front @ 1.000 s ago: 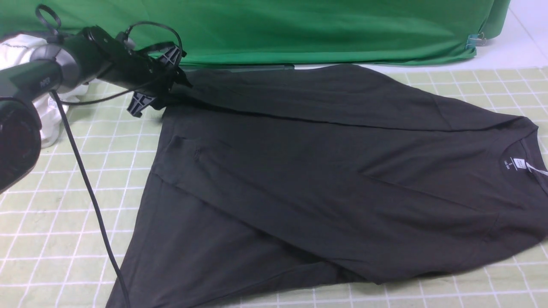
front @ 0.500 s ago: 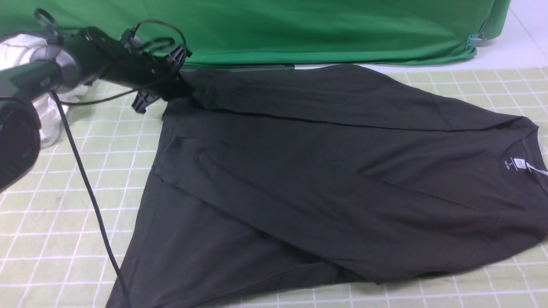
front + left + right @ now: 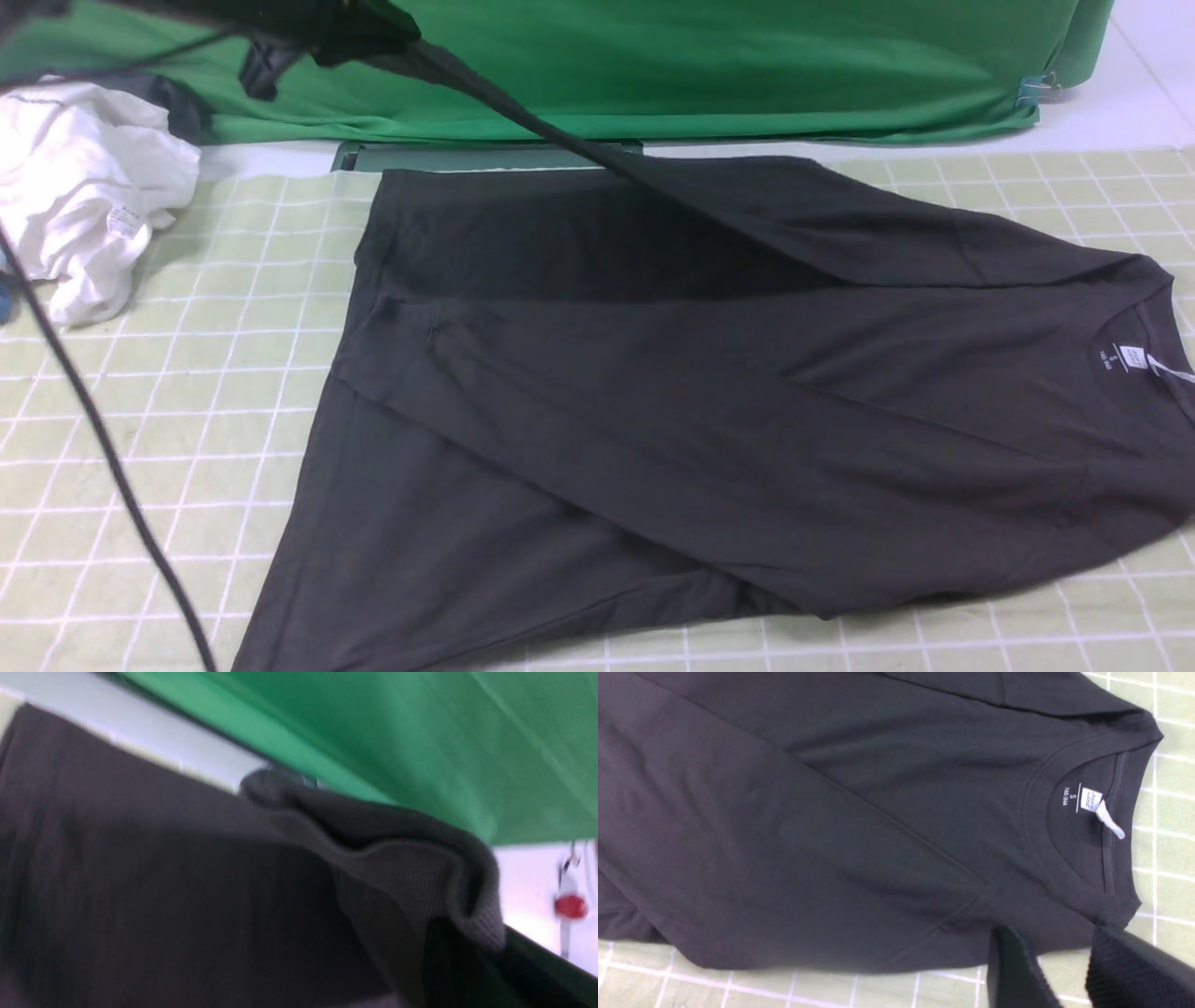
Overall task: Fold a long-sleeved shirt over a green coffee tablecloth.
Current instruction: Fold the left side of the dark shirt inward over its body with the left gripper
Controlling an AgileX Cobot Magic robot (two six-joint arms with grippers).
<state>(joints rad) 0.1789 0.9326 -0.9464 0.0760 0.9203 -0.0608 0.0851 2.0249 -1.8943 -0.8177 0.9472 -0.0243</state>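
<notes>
The long-sleeved shirt (image 3: 709,392) lies spread on the green coffee tablecloth (image 3: 187,392), front up, with its neck label (image 3: 1132,356) at the right. My left gripper (image 3: 364,37) is high at the back left, shut on the far sleeve's ribbed cuff (image 3: 411,863). The sleeve (image 3: 560,140) stretches taut from it down to the shirt. My right gripper (image 3: 1059,956) is open and holds nothing. It hovers over the tablecloth at the shirt's shoulder edge, close to the collar and label (image 3: 1091,800), and is out of the front view.
A crumpled white garment (image 3: 84,215) lies at the far left. A deep-green drape (image 3: 709,65) hangs along the back. My left arm's black cable (image 3: 103,448) crosses the cloth at the left.
My left gripper closed on the sleeve cuff at the shirt's far left corner, then rose up and back. The sleeve lifted off the shirt and pulled taut.
</notes>
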